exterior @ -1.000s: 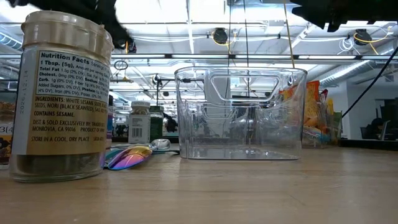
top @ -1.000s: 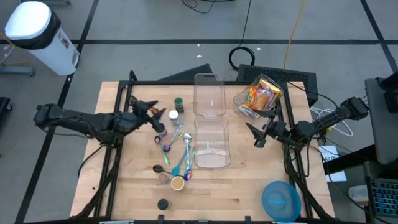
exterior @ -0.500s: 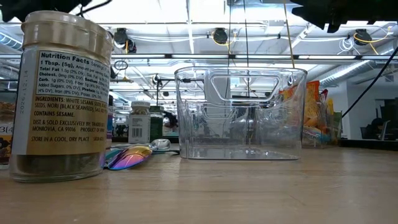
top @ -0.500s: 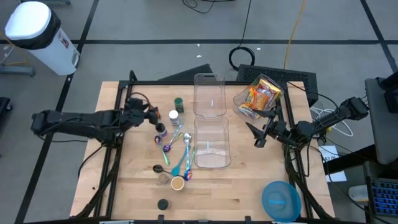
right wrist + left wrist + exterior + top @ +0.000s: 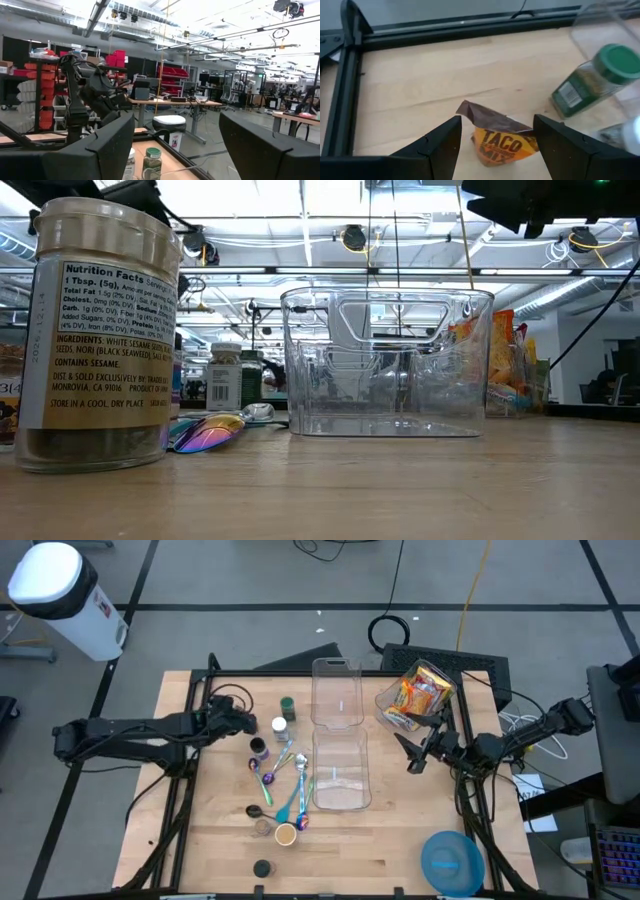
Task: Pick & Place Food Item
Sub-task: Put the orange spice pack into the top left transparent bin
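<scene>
Barely started here: left gripper (image 5: 495, 145) hangs open right over the taco mix packet (image 5: 502, 137), nothing grabbed yet, right gripper (image 5: 415, 752) open beside the clear bin (image 5: 340, 770).

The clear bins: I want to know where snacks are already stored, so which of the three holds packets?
The tilted clear bin at the far right corner, beside the right gripper, holds orange packets. The two middle bins look empty.
</scene>
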You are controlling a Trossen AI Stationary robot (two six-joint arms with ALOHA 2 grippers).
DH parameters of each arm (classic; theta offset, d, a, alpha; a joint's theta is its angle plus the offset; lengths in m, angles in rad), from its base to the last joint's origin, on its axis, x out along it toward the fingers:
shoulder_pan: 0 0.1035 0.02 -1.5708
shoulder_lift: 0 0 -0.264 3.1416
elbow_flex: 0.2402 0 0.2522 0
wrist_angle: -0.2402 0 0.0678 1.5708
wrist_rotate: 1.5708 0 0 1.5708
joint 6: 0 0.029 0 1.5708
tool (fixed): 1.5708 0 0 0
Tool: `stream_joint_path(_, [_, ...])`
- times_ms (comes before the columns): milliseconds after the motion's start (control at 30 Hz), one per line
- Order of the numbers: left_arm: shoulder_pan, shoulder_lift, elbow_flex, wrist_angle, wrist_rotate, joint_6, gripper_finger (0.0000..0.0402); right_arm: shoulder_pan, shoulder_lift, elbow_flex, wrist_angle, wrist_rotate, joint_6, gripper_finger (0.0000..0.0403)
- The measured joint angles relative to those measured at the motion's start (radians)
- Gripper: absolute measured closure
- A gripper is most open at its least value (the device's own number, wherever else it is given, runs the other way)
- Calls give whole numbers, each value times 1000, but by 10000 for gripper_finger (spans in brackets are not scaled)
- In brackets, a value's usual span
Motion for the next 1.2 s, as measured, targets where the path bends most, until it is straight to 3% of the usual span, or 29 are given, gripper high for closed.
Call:
stream_joint_path(267, [22,32,0,26,62,103,147,-4,0,0,-8,-1,5,122])
stream_joint_path(667, [22,-23,1,113,185,231,147,-4,0,0,-9,-5,4,122])
stream_joint_path(833, [22,-22,1,114,191,211,147,-4,0,0,-15,-5,7,122])
stream_joint_path(1067, [20,-22,1,115,338,168,147,-4,0,0,-15,-5,7,122])
stream_joint_path(1200, [10,2,1,115,337,153,147,-4,0,0,-15,-5,7,122])
